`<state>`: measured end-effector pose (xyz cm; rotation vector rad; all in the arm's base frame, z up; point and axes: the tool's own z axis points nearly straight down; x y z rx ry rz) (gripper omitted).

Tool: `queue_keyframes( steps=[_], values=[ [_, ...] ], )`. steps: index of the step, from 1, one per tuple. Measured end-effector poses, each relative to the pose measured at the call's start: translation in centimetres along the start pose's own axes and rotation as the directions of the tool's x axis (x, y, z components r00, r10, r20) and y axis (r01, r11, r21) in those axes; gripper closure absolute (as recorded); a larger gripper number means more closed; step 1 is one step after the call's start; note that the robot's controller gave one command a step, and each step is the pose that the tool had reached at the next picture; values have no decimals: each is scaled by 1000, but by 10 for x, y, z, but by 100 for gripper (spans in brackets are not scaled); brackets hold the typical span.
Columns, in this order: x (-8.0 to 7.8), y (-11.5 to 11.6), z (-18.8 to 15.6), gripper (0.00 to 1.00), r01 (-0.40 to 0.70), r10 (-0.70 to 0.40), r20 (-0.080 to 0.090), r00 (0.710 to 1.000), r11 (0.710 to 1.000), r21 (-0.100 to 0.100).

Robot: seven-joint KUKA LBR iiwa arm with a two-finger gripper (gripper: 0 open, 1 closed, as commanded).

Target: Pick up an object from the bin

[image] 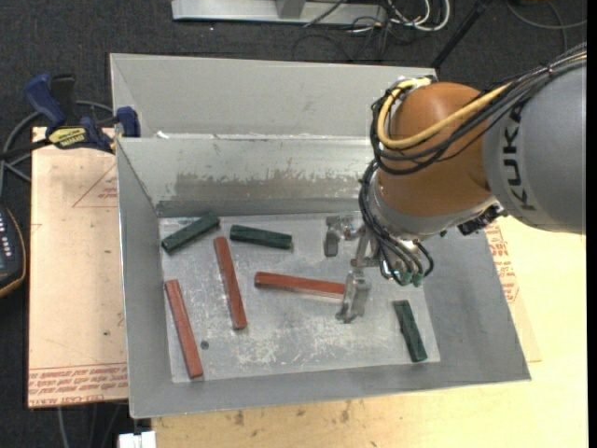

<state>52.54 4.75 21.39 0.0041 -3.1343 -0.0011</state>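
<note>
My gripper (343, 269) hangs low over the middle right of the bin, open, with its two metal fingers spread apart. One fingertip (333, 238) is toward the back wall and the other (354, 301) toward the front. A flat red bar (298, 285) lies almost level on the floor, and its right end touches or nearly touches the front fingertip. Nothing sits between the fingers. A dark green bar (409, 330) lies just right of the gripper, near the front right of the floor.
Two more red bars lie to the left, one upright in the view (230, 283) and one by the left wall (184, 329). Two dark green bars (190, 233) (261, 238) rest near the back wall. The arm's orange cover and cables hang over the right side.
</note>
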Motion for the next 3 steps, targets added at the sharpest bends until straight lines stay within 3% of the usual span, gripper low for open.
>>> queue_keyframes(
  steps=[1, 2, 3],
  values=[
    [-35, -28, 148, 0, -129, 129, 2, 992, 992, -1],
    [-37, -27, 143, 100, -130, 130, 7, 992, 992, -2],
    [-28, 1, -7, 100, 205, -205, 16, 979, 979, 2]
  ],
)
